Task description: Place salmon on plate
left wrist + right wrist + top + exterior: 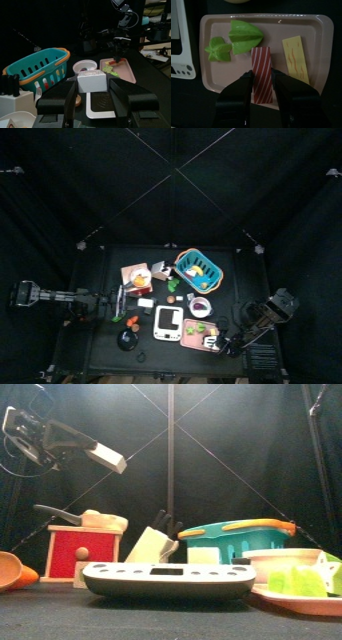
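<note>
Below, in the top view, the pink plate (pixel 198 339) is seen beside the white scale (pixel 167 321) on the bench (pixel 100 353). In the right wrist view, the salmon (pixel 262 73) lies on that plate, straddled by the right end effector (pixel 263 86), parted wide; whether it is touched cannot be told. In the left wrist view, the left end effector (pixel 93 98) is parted around a white block it holds.

left gripper (pixel 93 100): jaws parted around a white block, holding it
scale (pixel 100 102): white, flat, lying between and beyond the jaws
cube (pixel 92 81): white, beside the scale's far end
bowl (pixel 84 66): small, white, behind the cube
basket (pixel 37 65): teal with orange rim, near the bowl
knife block (pixel 13 100): white, black handles sticking up
tray (pixel 125 75): pink, with green pieces (pixel 111 73) on it
right gripper (pixel 119 54): pointing down over the tray, at a reddish strip (pixel 115 63); grip unclear
</note>
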Controlling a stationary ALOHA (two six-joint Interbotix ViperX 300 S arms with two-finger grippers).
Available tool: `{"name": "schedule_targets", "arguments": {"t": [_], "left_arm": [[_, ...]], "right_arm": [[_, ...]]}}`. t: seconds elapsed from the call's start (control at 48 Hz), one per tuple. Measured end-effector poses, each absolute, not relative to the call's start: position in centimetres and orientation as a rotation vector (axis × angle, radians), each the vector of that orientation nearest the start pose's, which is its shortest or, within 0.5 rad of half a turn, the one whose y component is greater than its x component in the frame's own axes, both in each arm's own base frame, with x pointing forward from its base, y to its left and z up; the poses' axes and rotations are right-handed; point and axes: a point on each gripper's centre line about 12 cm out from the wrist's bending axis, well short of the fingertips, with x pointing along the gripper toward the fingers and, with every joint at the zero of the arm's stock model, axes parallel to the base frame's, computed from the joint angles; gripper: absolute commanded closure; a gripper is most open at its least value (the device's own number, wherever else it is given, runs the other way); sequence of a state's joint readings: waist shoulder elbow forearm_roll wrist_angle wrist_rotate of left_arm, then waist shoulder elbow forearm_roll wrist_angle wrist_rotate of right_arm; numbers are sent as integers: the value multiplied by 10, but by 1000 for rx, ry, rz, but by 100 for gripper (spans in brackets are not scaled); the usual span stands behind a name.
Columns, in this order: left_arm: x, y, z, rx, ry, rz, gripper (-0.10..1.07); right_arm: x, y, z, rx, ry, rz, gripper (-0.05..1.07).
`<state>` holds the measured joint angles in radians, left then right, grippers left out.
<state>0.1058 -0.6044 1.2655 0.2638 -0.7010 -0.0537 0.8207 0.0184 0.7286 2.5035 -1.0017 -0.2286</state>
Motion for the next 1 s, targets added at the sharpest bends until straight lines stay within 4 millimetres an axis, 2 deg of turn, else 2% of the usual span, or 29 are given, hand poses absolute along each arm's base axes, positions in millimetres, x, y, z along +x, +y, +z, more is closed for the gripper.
{"name": "schedule_targets", "arguments": {"t": [0.229,0.792,0.917,1.0], "left_arm": [[233,5,226,153,-27,-61,43],[233,5,226,153,-27,-61,43],[233,5,226,153,-27,-60,43],[233,5,226,153,-27,-61,43]], "right_arm": [[233,161,118,1145,607,-1186,13],[243,157,120,1131,584,-1130,13],[248,154,130,1140,564,-1085,13],[252,150,144,1157,536,-1034,13]]}}
